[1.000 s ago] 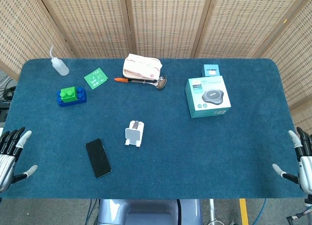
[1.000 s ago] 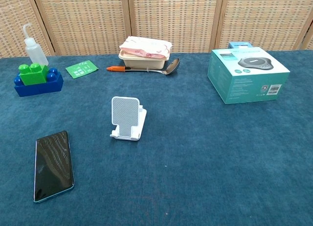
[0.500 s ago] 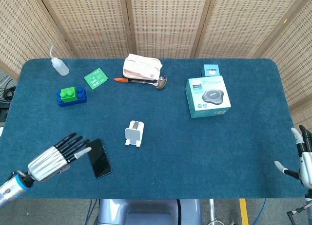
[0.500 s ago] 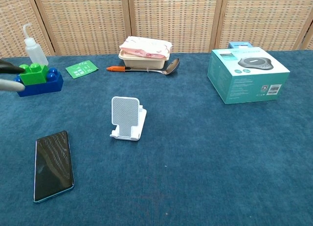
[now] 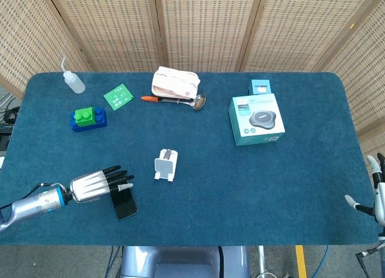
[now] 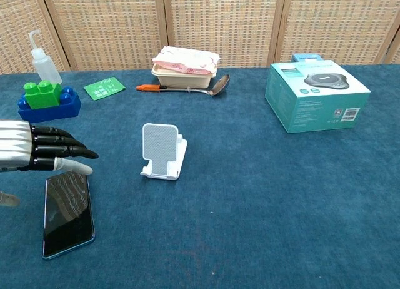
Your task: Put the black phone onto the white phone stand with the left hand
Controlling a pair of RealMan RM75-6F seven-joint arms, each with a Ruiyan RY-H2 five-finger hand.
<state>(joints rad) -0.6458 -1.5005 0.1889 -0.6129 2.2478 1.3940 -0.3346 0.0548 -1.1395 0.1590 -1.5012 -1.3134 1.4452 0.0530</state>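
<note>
Your left hand hovers over the black phone, fingers spread, holding nothing. The phone lies flat on the bench, left of the empty white phone stand. Grasping, lifting and placing all remain.

1. The black phone lies flat, screen up, on the blue bench, near its front edge on my left side. It is a slim glossy slab with its long axis running roughly front to back, slightly angled in the head view.
2. My left robot hand hovers over the phone's far end with its fingers stretched out, holding nothing.
3. The white phone stand sits upright to the right of the phone and a little further back, apart from it, its tilted backplate unoccupied.
</note>
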